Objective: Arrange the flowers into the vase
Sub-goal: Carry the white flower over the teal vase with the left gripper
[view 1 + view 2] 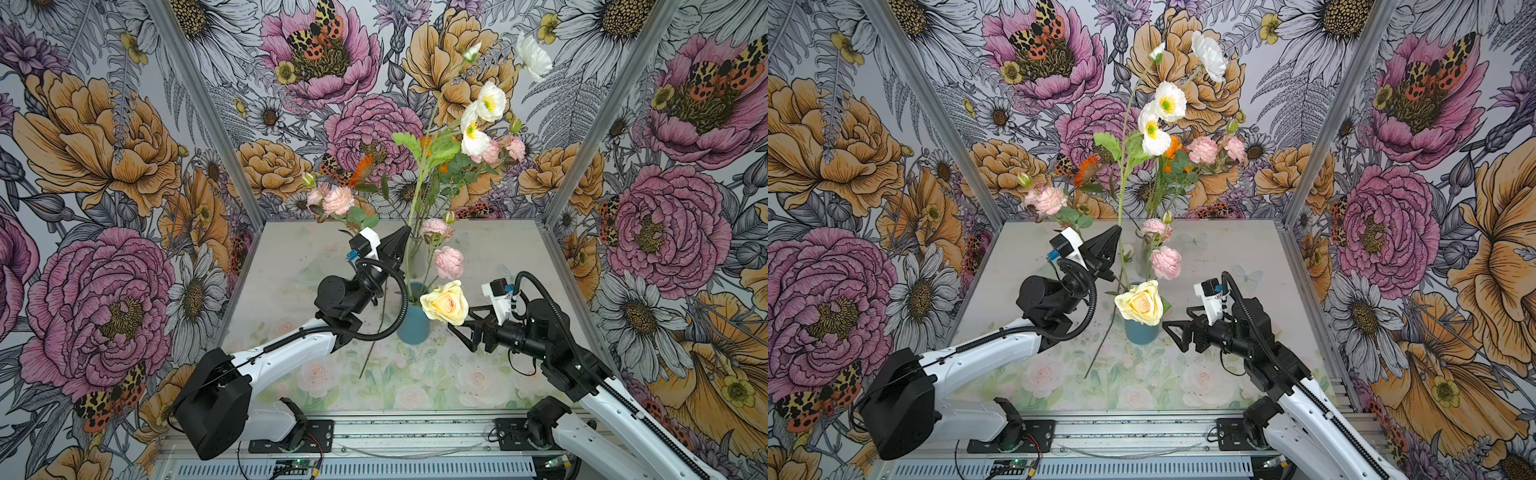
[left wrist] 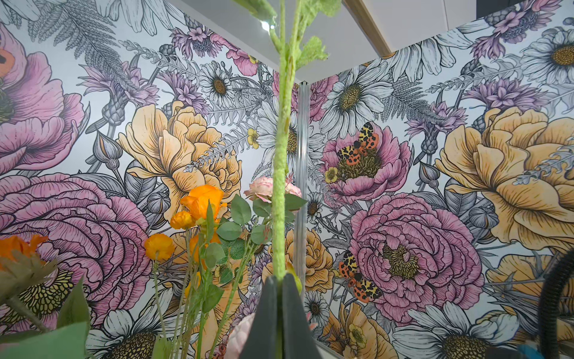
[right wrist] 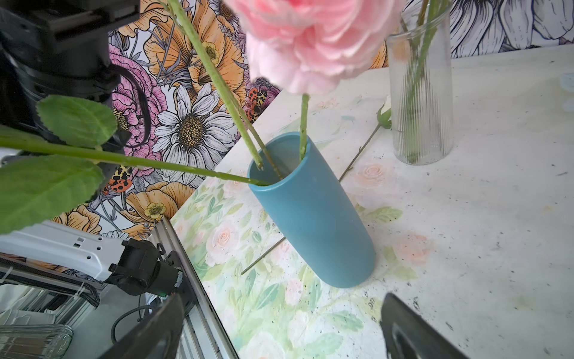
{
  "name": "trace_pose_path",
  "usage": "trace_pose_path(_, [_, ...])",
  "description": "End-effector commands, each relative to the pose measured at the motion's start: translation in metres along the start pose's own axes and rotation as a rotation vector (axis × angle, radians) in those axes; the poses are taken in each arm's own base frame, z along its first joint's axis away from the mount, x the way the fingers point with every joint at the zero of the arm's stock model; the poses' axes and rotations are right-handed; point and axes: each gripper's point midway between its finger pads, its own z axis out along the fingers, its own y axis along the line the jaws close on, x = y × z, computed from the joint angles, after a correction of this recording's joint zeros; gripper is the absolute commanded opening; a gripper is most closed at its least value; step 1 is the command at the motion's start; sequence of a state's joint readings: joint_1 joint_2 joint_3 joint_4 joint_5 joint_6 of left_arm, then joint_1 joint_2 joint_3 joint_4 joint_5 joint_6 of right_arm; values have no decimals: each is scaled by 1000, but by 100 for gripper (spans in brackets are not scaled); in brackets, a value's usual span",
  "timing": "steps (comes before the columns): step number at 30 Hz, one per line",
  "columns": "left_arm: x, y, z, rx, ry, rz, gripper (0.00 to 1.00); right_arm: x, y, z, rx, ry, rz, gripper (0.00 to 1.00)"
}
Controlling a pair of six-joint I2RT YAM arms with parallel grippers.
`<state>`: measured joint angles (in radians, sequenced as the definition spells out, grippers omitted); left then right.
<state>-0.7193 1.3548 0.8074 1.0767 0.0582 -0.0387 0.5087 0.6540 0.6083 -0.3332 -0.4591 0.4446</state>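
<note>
while in left tool (image 2: 281, 277), stem (image 2: 281, 186) upright

Green stems (image 3: 215, 77) lean in the teal vase (image 3: 313, 214), a pink bloom (image 3: 310, 40) above.

Floral wallpaper (image 1: 104, 145) (moths (image 1: 316, 38) too), pastel tabletop (image 1: 511, 253)

Bright, even and diffuse from overhead. Only faint, soft shadows on the tabletop (image 1: 498, 257) in both top views. Hardly bowed at the edges there, with wall posts (image 1: 203, 104) leaning outward. Small glare spot (image 2: 265, 25) high in the left wrist view, beside the slightly soft green stem (image 2: 281, 155); close leaves (image 2: 46, 342) blurred. In the right wrist view, pink bloom (image 3: 310, 40) washed out and out of focus, bare white tabletop nearly overexposed.
</note>
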Motion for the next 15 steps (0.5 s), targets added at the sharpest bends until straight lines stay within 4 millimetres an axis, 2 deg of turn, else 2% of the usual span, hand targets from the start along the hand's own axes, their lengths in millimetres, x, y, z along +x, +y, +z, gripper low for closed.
trace_pose_path(1, [3, -2, -9, 49, -62, -31, 0, -10, 9, -3, -31, -21, -15, 100])
trace_pose_path(6, [20, -11, -19, 110, -80, -20, 0, -13, 11, -2, -42, -15, -26, 99])
trace_pose_path(15, [45, -43, -47, 159, -23, 58, 0, -12, 7, 4, -31, 2, -29, 99])
